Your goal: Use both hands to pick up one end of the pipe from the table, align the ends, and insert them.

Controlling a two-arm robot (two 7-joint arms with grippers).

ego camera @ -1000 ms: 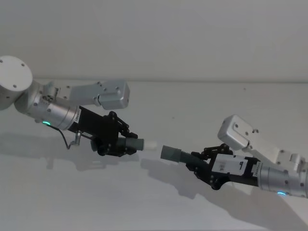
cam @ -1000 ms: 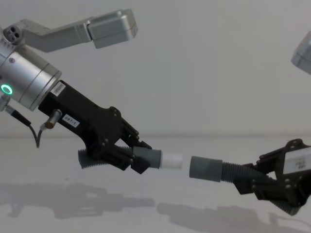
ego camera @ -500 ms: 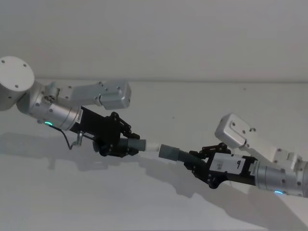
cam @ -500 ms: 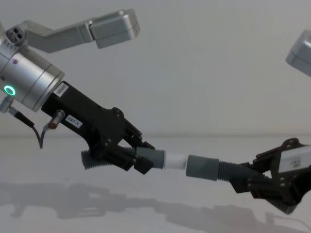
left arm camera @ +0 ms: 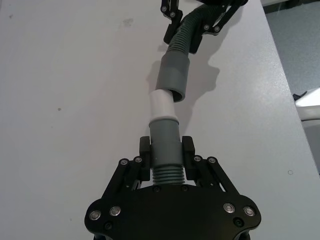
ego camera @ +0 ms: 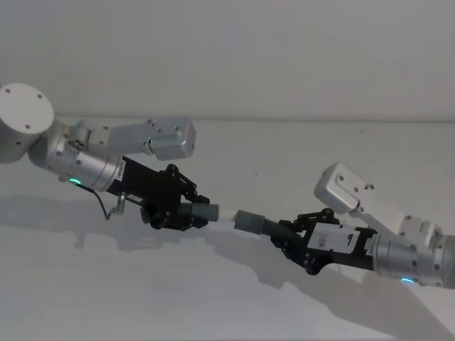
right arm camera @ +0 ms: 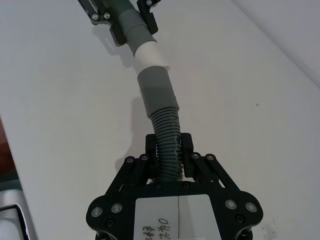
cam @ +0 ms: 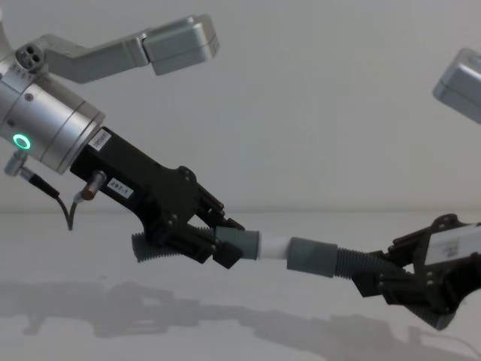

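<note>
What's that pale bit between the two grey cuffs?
A whitish spigot on the left cuff, its tip just inside the right cuff; the left wrist view shows it best.

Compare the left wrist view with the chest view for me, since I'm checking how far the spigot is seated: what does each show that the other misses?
Left wrist view alone: the whitish plastic spigot entering the mouth of the smooth grey cylindrical cuff from below, at a slight bend.

Chest view alone: the left arm's green ring light, and both pieces held above the plain white table.

Both: the left black two-finger claw shut on its dark-grey ribbed hose piece, the right black claw shut on the other ribbed piece, spigot partly exposed.
</note>
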